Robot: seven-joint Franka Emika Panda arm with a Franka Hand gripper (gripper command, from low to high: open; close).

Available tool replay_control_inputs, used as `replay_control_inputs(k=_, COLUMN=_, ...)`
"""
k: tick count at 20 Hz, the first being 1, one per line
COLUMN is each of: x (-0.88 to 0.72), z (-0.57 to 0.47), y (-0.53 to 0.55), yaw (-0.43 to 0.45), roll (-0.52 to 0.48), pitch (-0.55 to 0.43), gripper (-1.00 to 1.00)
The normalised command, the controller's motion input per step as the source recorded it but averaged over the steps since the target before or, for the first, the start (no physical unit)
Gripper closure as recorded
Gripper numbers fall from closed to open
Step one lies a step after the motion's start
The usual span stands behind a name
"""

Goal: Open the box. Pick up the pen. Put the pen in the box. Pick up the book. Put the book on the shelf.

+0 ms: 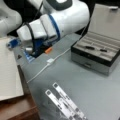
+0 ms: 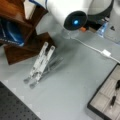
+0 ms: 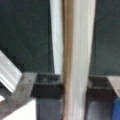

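Box: stands on the grey worktop with its lid raised upright at the back; well apart from the fingers, toward a front view's right. In a front view only its lower corner shows, at the bottom right.
Pen: lies inside the box, in a grey compartment; dark slim shapes show there in both front views. Apart from the fingers.
Book: large pale flat rectangle at a front view's left, lying over the reddish-brown shelf. In the wrist view a pale slab with a tan edge runs vertically through the centre of the frame; this appears to be the book seen edge-on, directly at the fingers.
Shelf: brown wood below and beside the book in a front view; in a front view it shows at the top left, with a pale edge at its top.
Arm: white, reaching across toward a front view's left, with the wrist end by the book's top right corner.
Fingers: not clearly visible in any view; the dark blocks low in the wrist view sit on either side of the pale slab, but whether they clamp it cannot be told.
Metal strips: two perforated strips on the worktop, well apart from the fingers, toward a front view's bottom; also seen in a front view just beside the shelf.
Cable: white, crossing the worktop between the arm and the box.
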Motion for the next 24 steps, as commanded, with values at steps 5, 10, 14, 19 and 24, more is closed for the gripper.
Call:
replay_control_inputs(k=5, x=-0.33, z=-0.02, y=-0.12, yaw=0.234, roll=0.245, pitch=-0.092, gripper=-1.0)
replay_control_inputs(k=10, x=-0.32, z=-0.03, y=-0.1, yaw=0.243, roll=0.253, pitch=-0.109, gripper=-1.0)
replay_control_inputs(k=14, x=-0.24, z=0.03, y=0.04, yaw=0.176, roll=0.261, pitch=-0.101, gripper=-1.0)
replay_control_inputs(k=19, x=-0.17, z=0.04, y=0.13, yaw=0.06, roll=0.318, pitch=-0.114, gripper=-1.0)
replay_control_inputs(k=24, x=0.0, z=0.05, y=0.38, yaw=-0.014, roll=0.42, pitch=-0.233, gripper=-1.0)
